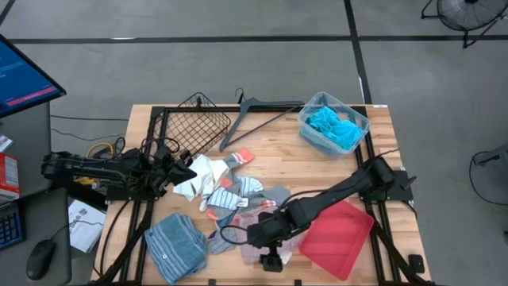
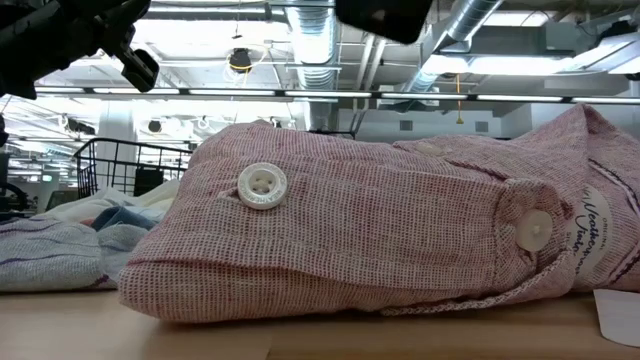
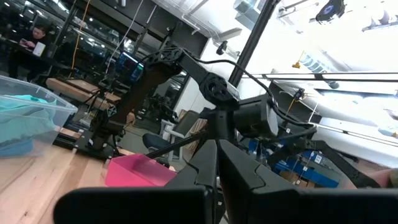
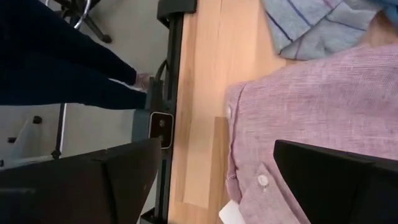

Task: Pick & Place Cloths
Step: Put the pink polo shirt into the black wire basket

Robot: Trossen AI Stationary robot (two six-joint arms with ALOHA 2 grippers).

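My right gripper is over the pink checked shirt near the front edge of the worktop. In the right wrist view its fingers stand wide apart, nothing between them, with the shirt's buttoned edge and bare wood in the gap. The fingertips don't touch the fabric; they are well above it. In the low view the shirt fills most of the picture, folded, two white buttons showing.

My left gripper waits at the left edge of the worktop, over the white cloth. Its fingers look pressed together in the left wrist view, holding nothing.

The other cloths lie in a loose pile mid-worktop: grey socks with orange trim, a blue-grey striped piece, and a folded grey-blue striped cloth near the front left corner. Turquoise cloth sits in the clear plastic bin at the back right corner.

The red tray lies at the front right corner, just beside the pink shirt, with my right arm crossing over its back edge. A black wire basket lies tipped near the back left corner, with a dark hanger beside it along the back edge. A person's dark trouser legs show off the worktop in the right wrist view.
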